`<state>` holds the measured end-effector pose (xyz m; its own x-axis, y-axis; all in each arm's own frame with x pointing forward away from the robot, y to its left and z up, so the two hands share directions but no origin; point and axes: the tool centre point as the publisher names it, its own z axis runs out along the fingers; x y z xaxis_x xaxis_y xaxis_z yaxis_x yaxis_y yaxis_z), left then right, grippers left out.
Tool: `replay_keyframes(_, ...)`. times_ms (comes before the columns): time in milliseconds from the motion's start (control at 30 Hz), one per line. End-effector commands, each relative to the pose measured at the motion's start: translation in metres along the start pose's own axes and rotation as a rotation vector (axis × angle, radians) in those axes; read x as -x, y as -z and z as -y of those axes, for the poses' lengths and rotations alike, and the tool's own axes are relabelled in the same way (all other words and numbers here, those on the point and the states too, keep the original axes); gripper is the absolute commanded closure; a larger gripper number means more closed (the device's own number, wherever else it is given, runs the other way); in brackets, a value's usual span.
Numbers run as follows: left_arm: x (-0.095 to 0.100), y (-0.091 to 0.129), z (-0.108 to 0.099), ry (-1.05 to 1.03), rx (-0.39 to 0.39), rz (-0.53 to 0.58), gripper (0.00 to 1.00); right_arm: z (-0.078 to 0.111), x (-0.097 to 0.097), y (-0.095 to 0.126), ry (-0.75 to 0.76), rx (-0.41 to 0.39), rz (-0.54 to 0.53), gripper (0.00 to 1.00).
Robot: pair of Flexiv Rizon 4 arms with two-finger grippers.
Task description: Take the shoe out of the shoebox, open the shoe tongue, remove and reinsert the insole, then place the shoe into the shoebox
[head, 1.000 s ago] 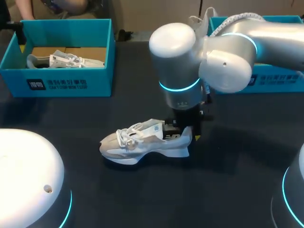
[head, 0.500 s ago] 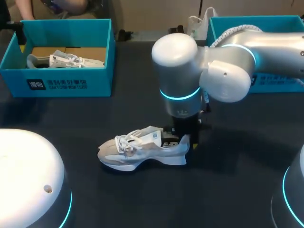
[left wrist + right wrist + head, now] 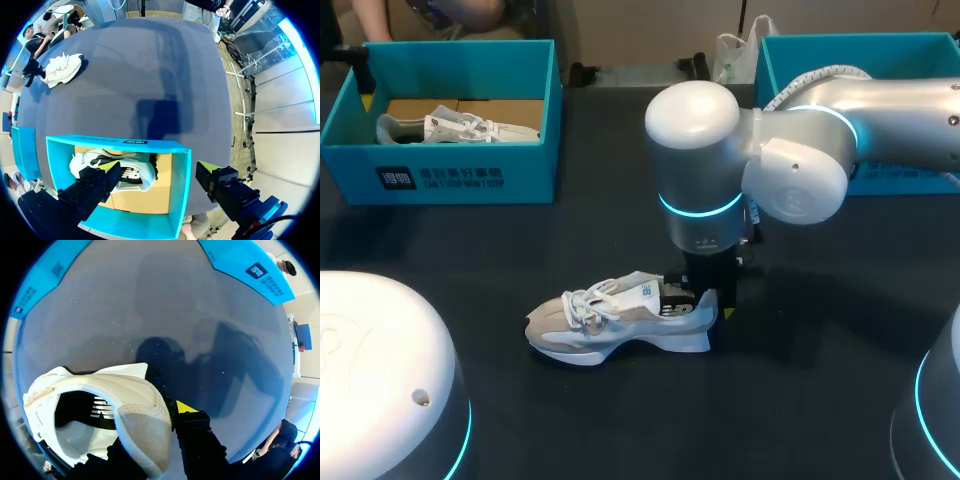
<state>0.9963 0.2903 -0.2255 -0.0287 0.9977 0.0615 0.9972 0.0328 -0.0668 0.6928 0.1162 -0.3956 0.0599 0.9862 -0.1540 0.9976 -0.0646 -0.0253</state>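
From three o'clock the right arm (image 3: 820, 120) pointed straight down, right tool (image 3: 708, 300) clenched on the shoe (image 3: 610, 318)'s heel; left tool (image 3: 160, 170) hung released.

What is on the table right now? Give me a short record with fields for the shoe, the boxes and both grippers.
shoe: white and grey lace-up sneaker, upright on its sole on the black table, outside both boxes
right gripper: shut on the sneaker's heel
left gripper: open, above the teal cardboard shoebox
inside that shoebox: second white sneaker
other box: second teal box at the far right, contents not visible
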Motion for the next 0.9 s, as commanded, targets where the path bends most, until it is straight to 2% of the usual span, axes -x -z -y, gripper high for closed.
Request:
replay_keyframes(33,0.0,0.0,0.001,-0.001,0.002,-0.001,0.0,0.0,-0.001,-0.004,0.001,-0.002,-0.008,0.58)
replay_keyframes(67,0.0,0.0,0.001,-0.001,0.002,-0.001,0.0,0.0,-0.001,-0.003,0.001,-0.003,-0.01,0.27)
replay_keyframes(100,0.0,0.0,0.001,-0.001,0.002,-0.001,0.0,0.0,-0.001,-0.001,0.002,-0.004,-0.011,0.03)
replay_keyframes(133,0.0,0.0,0.001,-0.001,0.002,-0.001,0.0,0.001,-0.001,0.002,0.002,-0.006,-0.015,0.0)
replay_keyframes(333,0.0,0.0,0.001,-0.001,0.002,-0.001,0.0,0.007,0.0,0.028,0.022,-0.056,-0.079,0.0)
replay_keyframes(467,0.0,0.0,0.001,-0.001,0.002,-0.001,0.0,0.008,0.005,0.057,0.048,-0.059,-0.069,0.0)
replay_keyframes(667,0.0,0.0,0.001,-0.001,0.002,-0.001,0.0,0.012,0.024,0.104,0.126,0.062,-0.224,0.0)
replay_keyframes(800,0.0,0.0,0.001,-0.001,0.002,-0.001,0.0,0.013,0.037,0.12,0.273,0.143,-0.385,0.0)
replay_keyframes(833,0.0,0.0,0.001,-0.001,0.002,-0.001,0.0,0.014,0.039,0.123,0.347,0.169,-0.428,0.0)
replay_keyframes(900,0.0,0.0,0.001,-0.001,0.002,-0.001,0.0,0.024,0.041,0.129,0.661,0.287,-0.515,0.0)
